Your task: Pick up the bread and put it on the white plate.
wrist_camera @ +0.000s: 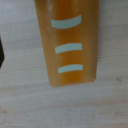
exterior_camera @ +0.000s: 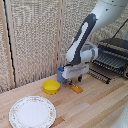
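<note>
The loaf (exterior_camera: pixel 76 88) is a small orange-brown oblong block lying on the wooden table, just to the exterior view's right of the yellow bowl. My gripper (exterior_camera: pixel 75 81) hangs directly over it, very close, with its jaws apart. In the wrist view the loaf (wrist_camera: pixel 67 42) fills the middle, showing three pale curved stripes on its top. One dark finger (wrist_camera: pixel 1 52) shows at the frame's edge, clear of the bread. The white dish (exterior_camera: pixel 32 111) lies flat at the front on the exterior view's left, with nothing on it.
A yellow bowl (exterior_camera: pixel 51 87) stands between the loaf and the dish. A blue object (exterior_camera: pixel 61 75) sits behind the gripper. A black wire rack (exterior_camera: pixel 112 57) occupies the back at the exterior view's right. A woven screen backs the table.
</note>
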### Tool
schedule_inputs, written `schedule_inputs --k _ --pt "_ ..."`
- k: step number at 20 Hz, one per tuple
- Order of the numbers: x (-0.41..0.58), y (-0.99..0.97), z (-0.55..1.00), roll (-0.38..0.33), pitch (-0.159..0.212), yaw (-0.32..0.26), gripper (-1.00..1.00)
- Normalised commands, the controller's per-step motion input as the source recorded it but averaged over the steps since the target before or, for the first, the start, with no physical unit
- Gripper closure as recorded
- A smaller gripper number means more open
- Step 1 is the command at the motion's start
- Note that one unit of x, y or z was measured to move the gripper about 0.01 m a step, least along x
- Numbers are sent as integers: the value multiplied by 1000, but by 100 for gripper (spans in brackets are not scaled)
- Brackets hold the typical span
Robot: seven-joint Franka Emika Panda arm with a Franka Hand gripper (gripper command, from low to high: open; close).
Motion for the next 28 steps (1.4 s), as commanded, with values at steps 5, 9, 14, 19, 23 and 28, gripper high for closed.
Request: schedule_inputs --k 5,9,14,19,23,28 --pt "67 -89 -170 -32 0 83 -100" --pt "0 -42 -24 -2 0 45 100" --pt "0 -58 0 0 0 22 100" --pt "0 -46 0 0 0 18 100" --pt "-31 -74 136 27 0 0 100" --pt "-64 -69 920 67 0 0 100"
